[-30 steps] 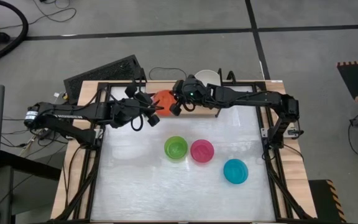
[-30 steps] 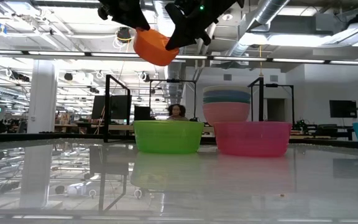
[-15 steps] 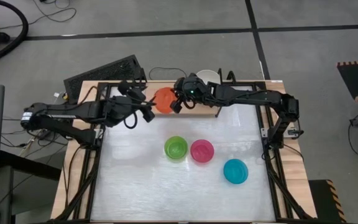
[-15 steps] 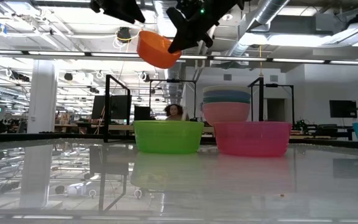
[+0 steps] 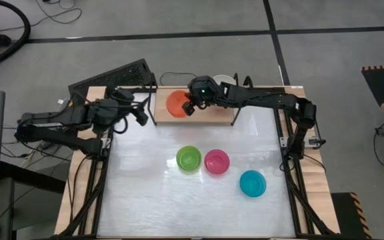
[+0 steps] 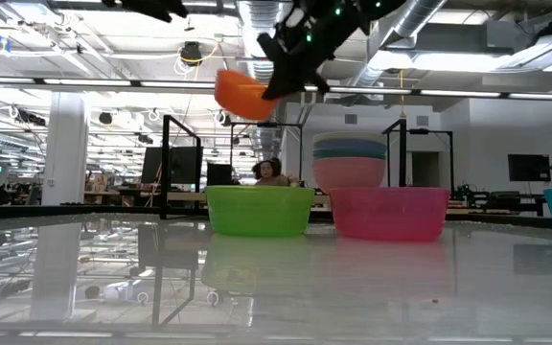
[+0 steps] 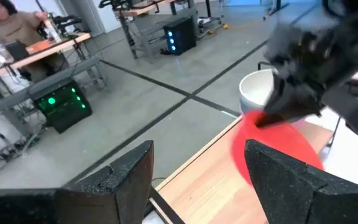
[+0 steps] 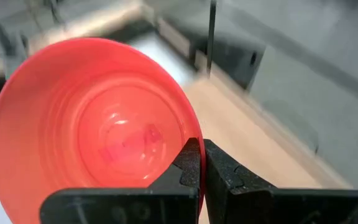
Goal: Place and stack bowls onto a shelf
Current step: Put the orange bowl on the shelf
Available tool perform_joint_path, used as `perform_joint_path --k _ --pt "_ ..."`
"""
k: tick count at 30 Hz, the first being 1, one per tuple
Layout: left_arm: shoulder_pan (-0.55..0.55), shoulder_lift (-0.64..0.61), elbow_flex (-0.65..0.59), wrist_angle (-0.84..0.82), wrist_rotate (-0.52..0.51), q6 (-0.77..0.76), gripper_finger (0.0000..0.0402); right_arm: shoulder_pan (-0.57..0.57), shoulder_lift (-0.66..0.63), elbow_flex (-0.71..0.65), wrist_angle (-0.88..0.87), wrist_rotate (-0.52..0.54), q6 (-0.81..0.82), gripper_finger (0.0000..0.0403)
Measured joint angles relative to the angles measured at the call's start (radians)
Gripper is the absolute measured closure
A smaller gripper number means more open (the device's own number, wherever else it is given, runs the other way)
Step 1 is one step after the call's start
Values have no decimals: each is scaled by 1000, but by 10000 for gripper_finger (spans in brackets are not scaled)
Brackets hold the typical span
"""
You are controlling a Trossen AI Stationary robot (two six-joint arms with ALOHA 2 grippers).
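Nearest the front of the table (image 5: 145,200) three small bowls are left for later: the teal bowl (image 5: 252,183), the pink bowl (image 5: 217,161) and the green bowl (image 5: 189,159), the last two side by side. Beyond them, the red bowl (image 5: 177,104) is held in the air above the left part of the shelf (image 5: 209,115) by the right pincer (image 5: 191,106), whose fingers are clamped on the bowl's rim, one inside and one outside.

For this step to go well, the bowl should be lowered level until its base is borne by the plank, well inside the plank's edge, and only then should the rim be let go. The stack of larger bowls (image 6: 349,161) at the shelf's other end should be kept clear of.

The right arm is stretched long across the back of the table, wrist bent downward. The left pincer (image 5: 137,115) is held apart and empty at the table's left rear corner, off the shelf's end.
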Motion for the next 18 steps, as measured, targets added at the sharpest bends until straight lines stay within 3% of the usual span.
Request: perform_joint_path --k 6,18 --pt "0 -76 0 -108 -41 -116 163 -52 101 136 -159 -58 37 380" --pt "0 -134 0 -257 -43 -271 163 -122 431 602 -372 -137 0 380"
